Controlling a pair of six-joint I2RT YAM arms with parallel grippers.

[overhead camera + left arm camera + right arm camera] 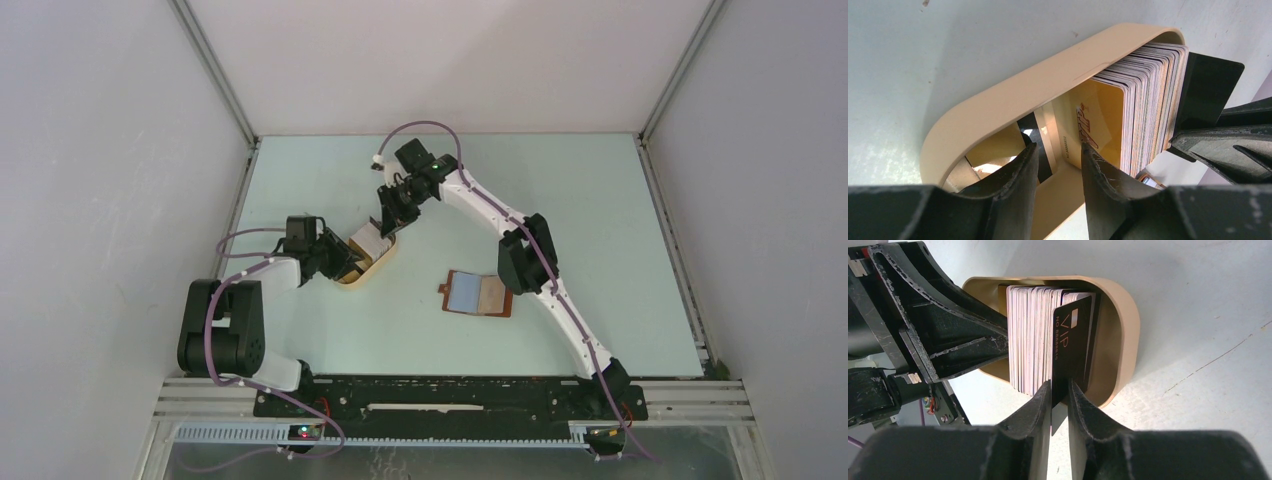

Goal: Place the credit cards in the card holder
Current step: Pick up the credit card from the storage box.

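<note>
The credit cards (pixel 1148 95) stand as a tight edge-on stack in a tan oval tray (pixel 372 268), an orange card (pixel 1103 120) at the front. My right gripper (pixel 1060 385) is closing on a black card marked VIP (pixel 1071 347) at the stack's other end; this card sticks out past the others. My left gripper (pixel 1058 147) is partly shut over the tray, one fingertip (pixel 1087 152) resting against the orange card's face. The card holder (pixel 480 293) lies open and flat on the table to the right of the tray, reddish-brown with a bluish pocket, apart from both grippers.
The tray (pixel 1125 330) sits left of the table's middle with both grippers crowded round it. The right arm (pixel 540 270) reaches across just behind the card holder. Grey walls enclose the table on three sides.
</note>
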